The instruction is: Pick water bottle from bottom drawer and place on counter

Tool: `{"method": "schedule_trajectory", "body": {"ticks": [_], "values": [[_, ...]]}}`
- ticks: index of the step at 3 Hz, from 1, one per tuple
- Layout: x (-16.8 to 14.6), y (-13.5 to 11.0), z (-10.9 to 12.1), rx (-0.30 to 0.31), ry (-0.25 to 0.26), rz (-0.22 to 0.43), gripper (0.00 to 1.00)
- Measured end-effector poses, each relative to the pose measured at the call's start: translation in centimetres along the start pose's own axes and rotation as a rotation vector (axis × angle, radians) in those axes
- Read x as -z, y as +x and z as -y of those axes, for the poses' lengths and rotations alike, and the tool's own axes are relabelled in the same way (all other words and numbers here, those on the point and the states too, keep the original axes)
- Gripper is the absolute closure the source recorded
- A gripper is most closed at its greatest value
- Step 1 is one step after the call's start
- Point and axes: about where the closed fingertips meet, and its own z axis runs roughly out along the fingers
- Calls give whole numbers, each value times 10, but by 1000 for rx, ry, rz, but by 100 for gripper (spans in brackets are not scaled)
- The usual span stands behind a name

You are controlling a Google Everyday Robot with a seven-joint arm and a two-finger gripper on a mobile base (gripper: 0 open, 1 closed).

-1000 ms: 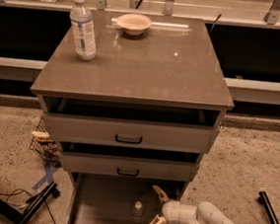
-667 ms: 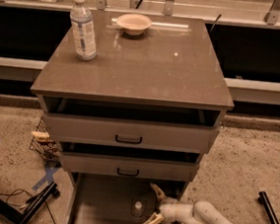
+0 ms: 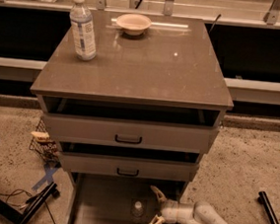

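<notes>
Reaching in from the lower right, the robot's pale jointed arm (image 3: 208,222) puts the gripper (image 3: 148,209) inside the bottom drawer (image 3: 98,206), the lowest and deepest grey drawer of the cabinet, which stands pulled out. The gripper is released: its two cream fingers (image 3: 157,194) are spread wide, one toward the back of the drawer and one toward the front, and they grasp nothing. The water bottle (image 3: 137,210), a small clear plastic bottle with a white cap, stands upright on the drawer floor just to the left of the fingertips. It does not touch them.

Above, two shallower grey drawers with black handles (image 3: 128,139) are each partly pulled out, the upper one a little less than the lower. The counter (image 3: 154,68), a glossy brown-grey square slab, carries a taller clear bottle with a white-blue printed label (image 3: 83,27) near its back left corner and a shallow cream bowl (image 3: 133,23) at the back middle, well apart from each other. A small wire basket (image 3: 42,145) sits on the speckled floor left of the cabinet.
</notes>
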Motion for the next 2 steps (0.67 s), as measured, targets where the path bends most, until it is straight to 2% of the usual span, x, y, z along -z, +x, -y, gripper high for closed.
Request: {"method": "schedule_trajectory", "body": {"ticks": [2], "values": [[-14,12,-23,-49,-78,7,0]]}}
